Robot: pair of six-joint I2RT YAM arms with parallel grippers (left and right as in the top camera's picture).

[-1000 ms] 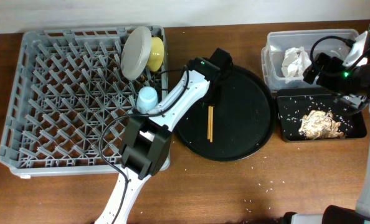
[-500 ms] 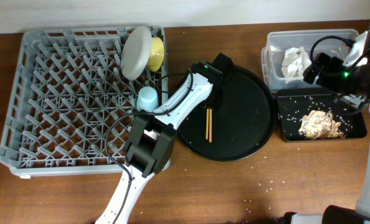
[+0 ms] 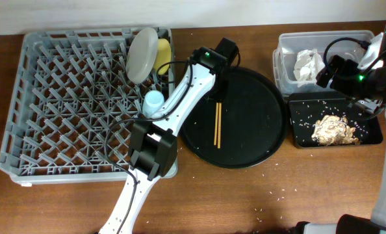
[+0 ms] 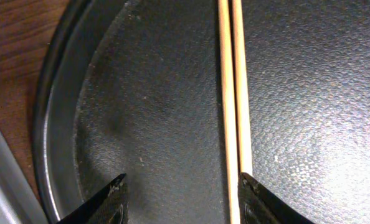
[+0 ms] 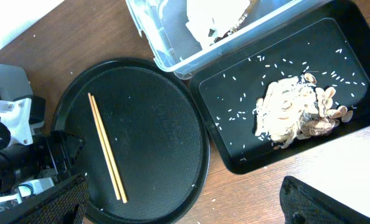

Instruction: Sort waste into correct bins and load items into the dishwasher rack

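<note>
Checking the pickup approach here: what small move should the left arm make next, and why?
Probably shift the left gripper sideways to centre it over the chopsticks: they lie flat on the round black tray, close beside one of the open fingers, not midway.
</note>
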